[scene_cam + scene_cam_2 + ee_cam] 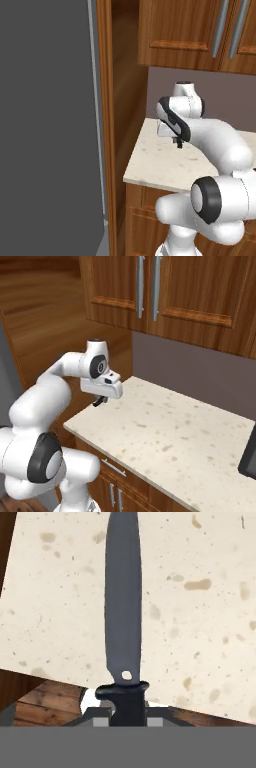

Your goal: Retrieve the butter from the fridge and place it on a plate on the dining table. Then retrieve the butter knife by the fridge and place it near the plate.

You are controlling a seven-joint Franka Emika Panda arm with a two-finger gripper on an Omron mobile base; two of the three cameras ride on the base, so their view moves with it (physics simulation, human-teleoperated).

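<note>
Beige speckled stone counter (170, 426) beneath brown wooden wall cabinets (200, 291) with grey bar handles; grey fridge (47, 125) door fills the left side in the left base view. Gripper (127, 721) closed on the butter knife (122, 607), clamped at the black handle just behind the guard. Dark grey blade points away from the hand, above the counter top near its edge. In the base views the hand hangs over the counter's near corner, beside the fridge.

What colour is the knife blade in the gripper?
Dark grey; the butter knife shows best in the hand view.
</note>
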